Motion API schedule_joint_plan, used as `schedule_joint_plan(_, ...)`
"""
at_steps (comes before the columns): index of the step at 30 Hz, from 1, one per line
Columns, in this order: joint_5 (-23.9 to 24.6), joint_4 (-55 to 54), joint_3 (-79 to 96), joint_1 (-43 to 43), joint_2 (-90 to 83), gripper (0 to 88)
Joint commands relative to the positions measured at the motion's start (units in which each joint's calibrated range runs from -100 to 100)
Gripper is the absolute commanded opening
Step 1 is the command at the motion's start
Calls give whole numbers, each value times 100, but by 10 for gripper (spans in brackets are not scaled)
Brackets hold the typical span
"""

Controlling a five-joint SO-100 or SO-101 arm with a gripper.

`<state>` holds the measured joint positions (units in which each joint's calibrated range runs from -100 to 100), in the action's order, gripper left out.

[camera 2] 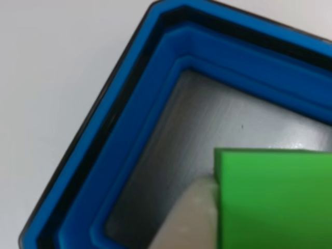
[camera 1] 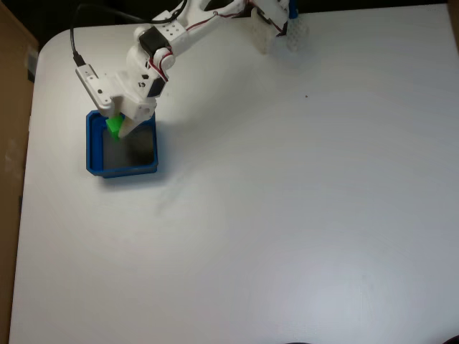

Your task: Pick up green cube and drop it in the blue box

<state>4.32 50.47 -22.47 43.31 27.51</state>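
In the fixed view the white arm reaches down to the blue box (camera 1: 92, 147) at the table's left. My gripper (camera 1: 117, 128) is shut on the green cube (camera 1: 112, 126) and holds it over the box's upper left part, inside the walls. In the other view the green cube (camera 2: 275, 199) fills the lower right, with one pale finger (camera 2: 189, 218) pressed against its left face. Under it lie the grey floor and stepped walls of the blue box (camera 2: 129, 119). The second finger is hidden behind the cube.
The white table (camera 1: 287, 215) spreads wide to the right of and below the box. The arm's base (camera 1: 276, 25) stands at the far top edge. A brown surface (camera 1: 11, 143) borders the table's left side.
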Motion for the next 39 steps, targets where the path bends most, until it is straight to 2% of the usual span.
schedule_joint_plan(1, 5, -148, -74, 25, -39, 13)
schedule_joint_plan(19, 20, -148, -74, 33, -47, 23)
schedule_joint_plan(39, 20, -148, -65, 33, -72, 274)
